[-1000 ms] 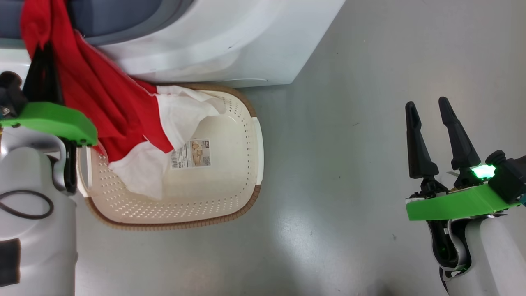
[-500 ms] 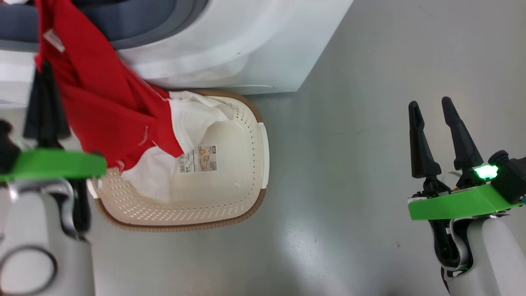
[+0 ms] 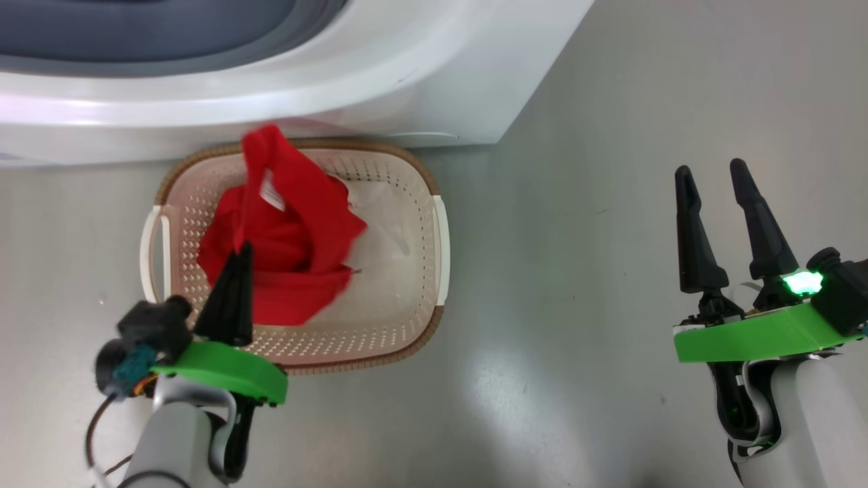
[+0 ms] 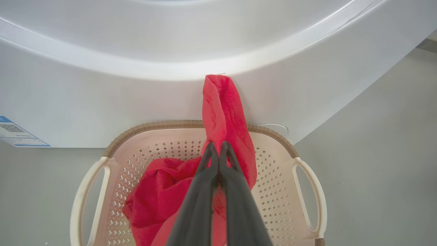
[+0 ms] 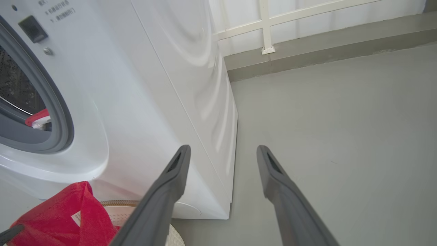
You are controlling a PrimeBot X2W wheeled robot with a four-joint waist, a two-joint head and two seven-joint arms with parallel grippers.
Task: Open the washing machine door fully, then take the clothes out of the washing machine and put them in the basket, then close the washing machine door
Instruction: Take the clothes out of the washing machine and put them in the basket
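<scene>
Red clothes (image 3: 291, 230) lie bunched in the cream basket (image 3: 407, 318), which stands on the floor against the front of the white washing machine (image 3: 407, 81). My left gripper (image 3: 243, 248) hangs low over the basket, shut on a fold of the red cloth. In the left wrist view that fold (image 4: 222, 109) rises past the closed gripper (image 4: 218, 145) above the basket (image 4: 280, 171). Far to the right, my right gripper (image 3: 710, 168) stands open and holds nothing. Another red and white garment (image 5: 38, 119) lies inside the drum. The washing machine door is out of view.
Grey floor (image 3: 576, 305) stretches between the basket and my right arm. A blue label (image 4: 17, 135) sits low on the machine's front. Behind the machine, a grey skirting and a white rail (image 5: 266, 30) run along the wall.
My left arm has come down from the drum opening to just over the basket, and the red garment has come down with it into the basket. The right arm has not moved.
</scene>
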